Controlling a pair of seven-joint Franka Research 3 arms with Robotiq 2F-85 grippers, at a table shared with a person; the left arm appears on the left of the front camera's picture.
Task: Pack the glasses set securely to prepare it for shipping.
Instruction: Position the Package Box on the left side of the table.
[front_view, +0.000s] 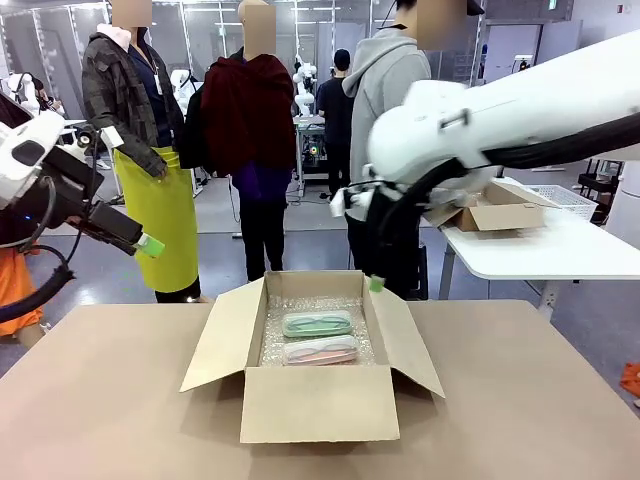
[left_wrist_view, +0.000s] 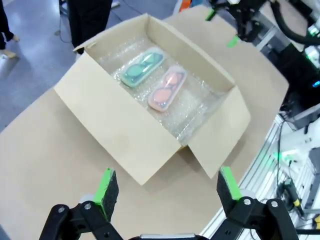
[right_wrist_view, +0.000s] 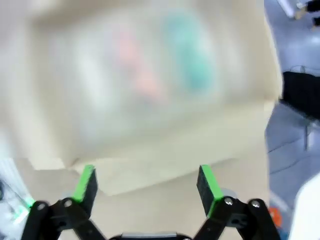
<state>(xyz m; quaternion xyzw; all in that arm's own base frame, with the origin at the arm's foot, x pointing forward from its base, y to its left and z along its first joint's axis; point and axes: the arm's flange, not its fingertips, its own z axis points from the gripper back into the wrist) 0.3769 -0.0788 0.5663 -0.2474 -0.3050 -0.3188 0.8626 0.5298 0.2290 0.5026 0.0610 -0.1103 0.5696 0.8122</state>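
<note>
**A:** Where's the glasses set?

**B:** In the open cardboard box (front_view: 320, 405) mid-worktop (front_view: 520, 400), on bubble wrap (front_view: 300, 304). The mint-green case (front_view: 316, 324) is on the far side and the pinkish-red case (front_view: 320, 350) just beside it, long axes along the near edge.

**A:** And the hands?

**B:** Both spread wide, holding nothing. The right hand (front_view: 376, 283) hangs at the box's far right corner. The left hand (left_wrist_view: 167, 182) sits high toward the left edge, well apart. I'd judge the right nearer.
</note>
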